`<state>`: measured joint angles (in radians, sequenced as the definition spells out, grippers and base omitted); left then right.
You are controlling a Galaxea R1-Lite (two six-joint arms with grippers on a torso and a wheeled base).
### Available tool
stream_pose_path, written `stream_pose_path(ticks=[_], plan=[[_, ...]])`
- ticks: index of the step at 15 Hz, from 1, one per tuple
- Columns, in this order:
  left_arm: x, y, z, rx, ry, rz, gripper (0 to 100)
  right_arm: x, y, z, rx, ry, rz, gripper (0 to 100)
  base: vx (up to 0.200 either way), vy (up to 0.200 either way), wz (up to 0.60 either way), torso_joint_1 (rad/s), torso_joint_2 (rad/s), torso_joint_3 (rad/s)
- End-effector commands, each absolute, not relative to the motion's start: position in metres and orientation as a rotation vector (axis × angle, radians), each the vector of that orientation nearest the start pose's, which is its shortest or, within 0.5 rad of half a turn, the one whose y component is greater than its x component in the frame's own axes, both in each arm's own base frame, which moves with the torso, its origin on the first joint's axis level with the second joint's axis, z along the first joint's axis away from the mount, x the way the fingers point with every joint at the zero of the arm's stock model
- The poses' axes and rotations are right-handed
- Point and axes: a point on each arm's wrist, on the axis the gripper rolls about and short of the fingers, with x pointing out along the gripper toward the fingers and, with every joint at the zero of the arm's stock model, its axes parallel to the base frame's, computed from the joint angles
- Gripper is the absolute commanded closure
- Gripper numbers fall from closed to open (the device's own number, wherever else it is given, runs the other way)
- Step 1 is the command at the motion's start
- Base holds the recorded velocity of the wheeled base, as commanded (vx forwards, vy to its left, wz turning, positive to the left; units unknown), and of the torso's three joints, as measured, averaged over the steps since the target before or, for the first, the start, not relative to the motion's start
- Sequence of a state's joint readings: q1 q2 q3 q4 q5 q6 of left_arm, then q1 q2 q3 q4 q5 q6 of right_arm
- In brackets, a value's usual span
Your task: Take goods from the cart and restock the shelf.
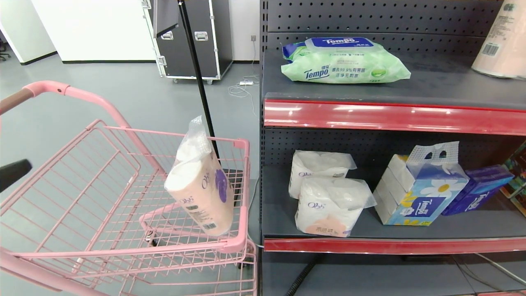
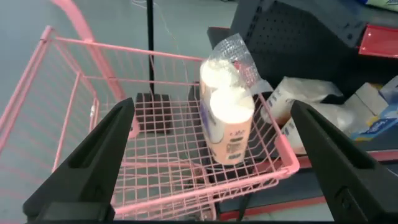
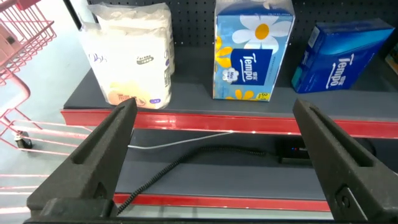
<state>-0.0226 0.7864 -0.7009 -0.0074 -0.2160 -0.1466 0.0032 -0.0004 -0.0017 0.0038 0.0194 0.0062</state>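
Roll pack point(image 1: 201, 193) in cart, dead ahead of left gripper

Status: one roll pack stands on end in the cart point(image 1: 236, 243), base at the corner nearest the shelf point(image 1: 390, 246). Long axis is near vertical, with the top tipped away from the shelf side and loose plastic bunched on top. Can't tell if it leans on the wire wall.

Left gripper point(image 2: 212, 102): jaws spread wide, nothing held. In the wrist view the pack point(image 2: 227, 118) is straight ahead, centred in the gap between the fingers. It is well apart from them, lower down inside the basket. Spread looks ample for the pack's narrow width.

Right gripper point(image 3: 214, 102): also wide open and empty. It faces the lower shelf front, where matching packs point(image 3: 130, 56), a daisy tissue pack point(image 3: 254, 50) and a blue pack point(image 3: 342, 53) stand. Not aimed at the cart.

Call: left arm is nearer, so the pick is its job.
- Approach: forward and down over the cart rim.
- Grip: close across the short axis around mid-height, not on the loose plastic.
- Risk: the tilted pack may topple on first contact.
- Drop spot: the upper board has room beside the wet-wipes pack point(image 1: 343, 61).
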Motion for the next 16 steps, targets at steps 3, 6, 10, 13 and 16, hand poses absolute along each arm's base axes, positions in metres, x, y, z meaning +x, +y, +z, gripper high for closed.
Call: stream_pose_path(ticks=[3, 6, 10, 13, 16], plan=[[0.157, -0.014, 0.222, -0.032, 0.229, -0.278, 0, -0.023, 0.0, 0.075, 0.005, 0.003, 0.025, 0, 0.0, 0.0, 0.0, 0.0, 0.0, 0.0], [0.148, -0.035, 0.207, 0.025, 0.263, -0.459, 0, -0.023, 0.0, 0.075, 0.005, 0.003, 0.025, 0, 0.0, 0.0, 0.0, 0.0, 0.0, 0.0], [0.145, -0.038, 0.196, 0.029, 0.313, -0.461, 0, -0.023, 0.0, 0.075, 0.006, 0.003, 0.025, 0, 0.0, 0.0, 0.0, 0.0, 0.0, 0.0], [0.138, -0.046, 0.192, 0.035, 0.351, -0.524, 0, -0.023, 0.0, 0.075, 0.006, 0.003, 0.025, 0, 0.0, 0.0, 0.0, 0.0, 0.0, 0.0], [0.132, -0.057, 0.181, 0.019, 0.424, -0.595, 0, -0.023, 0.0, 0.076, 0.006, 0.002, 0.025, 0, 0.0, 0.0, 0.0, 0.0, 0.0, 0.0]])
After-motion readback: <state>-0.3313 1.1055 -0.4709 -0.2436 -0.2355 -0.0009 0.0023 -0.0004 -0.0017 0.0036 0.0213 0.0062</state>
